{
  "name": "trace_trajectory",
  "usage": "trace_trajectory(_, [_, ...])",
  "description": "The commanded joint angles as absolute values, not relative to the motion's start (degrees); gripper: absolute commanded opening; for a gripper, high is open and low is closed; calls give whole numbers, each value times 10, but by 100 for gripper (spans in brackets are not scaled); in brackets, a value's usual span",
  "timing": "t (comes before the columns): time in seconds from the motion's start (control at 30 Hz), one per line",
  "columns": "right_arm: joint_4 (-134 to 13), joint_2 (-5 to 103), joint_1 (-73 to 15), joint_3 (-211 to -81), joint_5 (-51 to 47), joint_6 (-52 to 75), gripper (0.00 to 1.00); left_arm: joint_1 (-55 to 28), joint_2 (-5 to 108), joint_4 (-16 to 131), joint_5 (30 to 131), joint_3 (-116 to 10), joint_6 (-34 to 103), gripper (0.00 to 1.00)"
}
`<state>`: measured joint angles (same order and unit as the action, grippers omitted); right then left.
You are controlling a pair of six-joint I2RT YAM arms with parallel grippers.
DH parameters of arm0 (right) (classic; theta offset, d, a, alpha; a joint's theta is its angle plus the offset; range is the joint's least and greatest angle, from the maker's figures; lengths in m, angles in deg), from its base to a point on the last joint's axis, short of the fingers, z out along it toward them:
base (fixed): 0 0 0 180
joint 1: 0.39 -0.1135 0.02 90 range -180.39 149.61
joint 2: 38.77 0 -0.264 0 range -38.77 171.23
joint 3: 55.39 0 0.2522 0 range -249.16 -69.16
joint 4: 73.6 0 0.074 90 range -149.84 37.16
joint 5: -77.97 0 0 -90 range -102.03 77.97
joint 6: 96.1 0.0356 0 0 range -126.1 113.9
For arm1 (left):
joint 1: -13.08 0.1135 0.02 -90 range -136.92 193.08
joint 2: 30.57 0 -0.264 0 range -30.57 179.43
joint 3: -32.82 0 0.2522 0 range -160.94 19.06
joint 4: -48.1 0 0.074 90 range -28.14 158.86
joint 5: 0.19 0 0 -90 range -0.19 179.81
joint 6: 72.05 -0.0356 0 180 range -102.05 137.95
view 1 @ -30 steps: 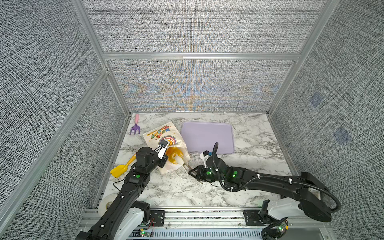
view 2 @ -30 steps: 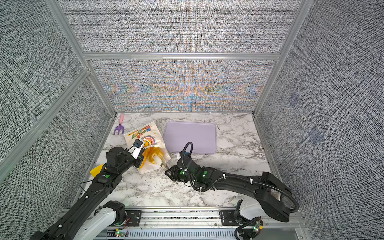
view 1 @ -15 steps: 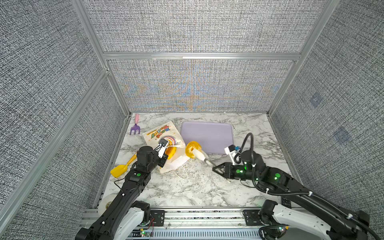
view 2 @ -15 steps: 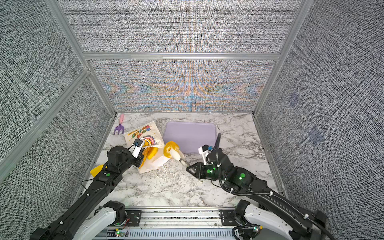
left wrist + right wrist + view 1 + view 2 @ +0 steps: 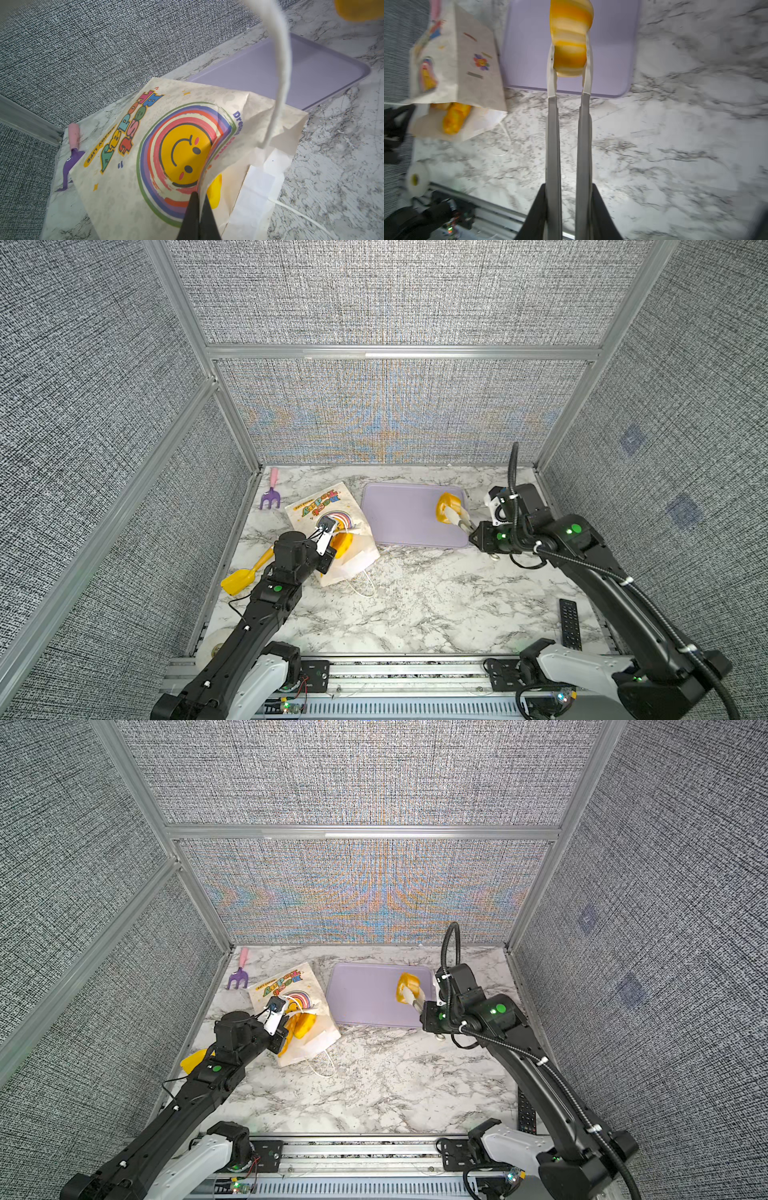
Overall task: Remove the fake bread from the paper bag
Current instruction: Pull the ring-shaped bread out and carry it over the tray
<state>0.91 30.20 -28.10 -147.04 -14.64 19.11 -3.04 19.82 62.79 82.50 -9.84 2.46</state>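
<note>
The paper bag (image 5: 320, 510) (image 5: 286, 986) lies on its side on the marble, mouth toward the front. My left gripper (image 5: 330, 553) (image 5: 198, 199) is shut on the upper edge of the bag's mouth (image 5: 207, 172), holding it lifted. Fake bread (image 5: 345, 545) (image 5: 455, 118) shows inside the mouth. My right gripper (image 5: 478, 537) (image 5: 569, 187) is shut on metal tongs (image 5: 553, 135) with white tips. The tongs pinch a striped golden roll (image 5: 448, 506) (image 5: 407, 986) (image 5: 571, 41) above the right part of the lilac tray (image 5: 399, 514) (image 5: 529, 52).
A yellow toy shovel (image 5: 245, 574) lies left of my left arm and a purple toy rake (image 5: 270, 493) sits at the back left corner. A black remote (image 5: 569, 624) lies at the front right. A tape roll (image 5: 216, 645) sits at the front left edge.
My right arm has swung from the bag's mouth to the right, carrying the striped roll in the tongs out of the bag and over the tray. The left gripper has kept hold of the bag.
</note>
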Motion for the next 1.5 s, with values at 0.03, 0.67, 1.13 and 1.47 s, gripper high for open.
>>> trace_trajectory(0.03, [41, 336, -282, -1475, -237, 145, 0, -30, 200, 610, 823, -98, 36, 0])
trace_trajectory(0.67, [9, 534, -293, -1543, -249, 114, 14, -30, 196, 604, 820, -91, 49, 0])
trace_trajectory(1.13, [10, 560, -303, -1566, -227, 122, 46, -30, 200, 607, 818, -93, 48, 0])
trace_trajectory(1.47, [-4, 553, -304, -1584, -198, 119, 47, -30, 201, 607, 817, -93, 48, 0])
